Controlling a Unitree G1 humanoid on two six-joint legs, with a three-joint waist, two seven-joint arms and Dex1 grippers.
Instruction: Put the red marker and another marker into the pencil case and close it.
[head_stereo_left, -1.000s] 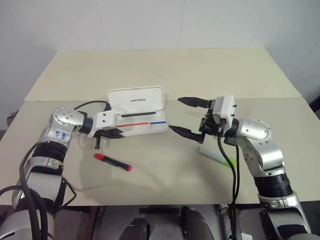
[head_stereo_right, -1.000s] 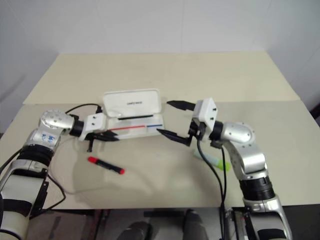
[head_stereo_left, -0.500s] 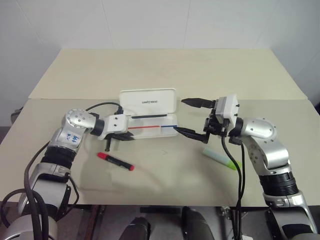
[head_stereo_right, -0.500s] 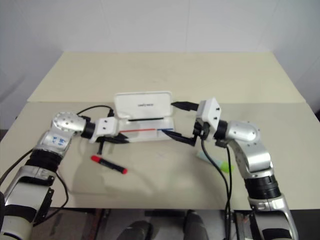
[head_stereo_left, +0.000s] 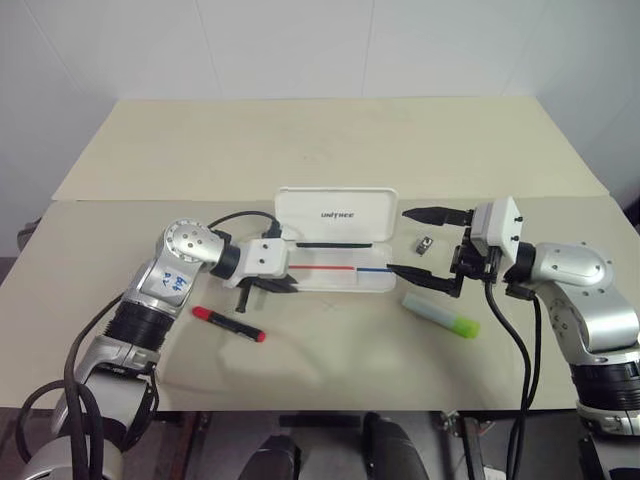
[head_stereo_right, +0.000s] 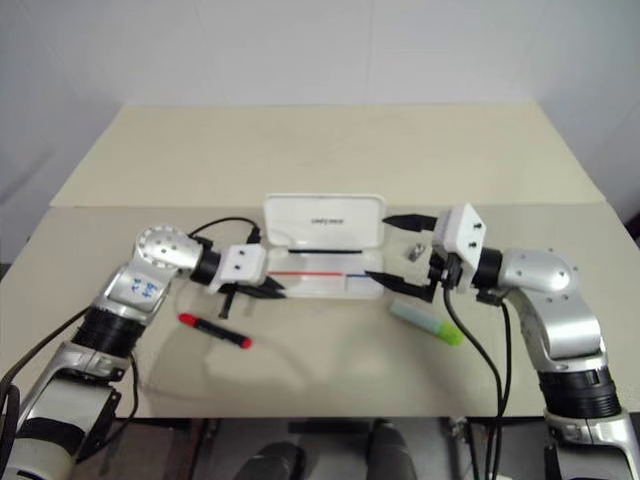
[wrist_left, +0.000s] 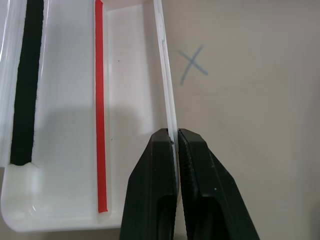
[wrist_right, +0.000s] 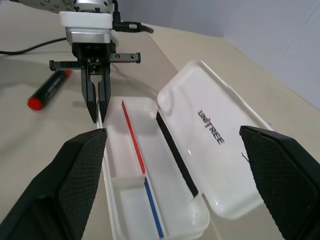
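Two markers lie outside the open case (head_stereo_left: 335, 272): the red marker (head_stereo_left: 229, 324) on the surface (head_stereo_left: 330, 140) near the left arm, the green highlighter (head_stereo_left: 440, 314) just below the right claw (head_stereo_left: 424, 244). The left claw (wrist_left: 176, 145) is pinched tight on the case's near wall; the right one gapes wide, empty, beside the case's far end. A small grey object (head_stereo_left: 424, 244) sits near the lid. Judging from this, the left claw is positioning the case; it should slide it gently, keeping the base flat and the lid back, then release cleanly before reaching for the red marker.
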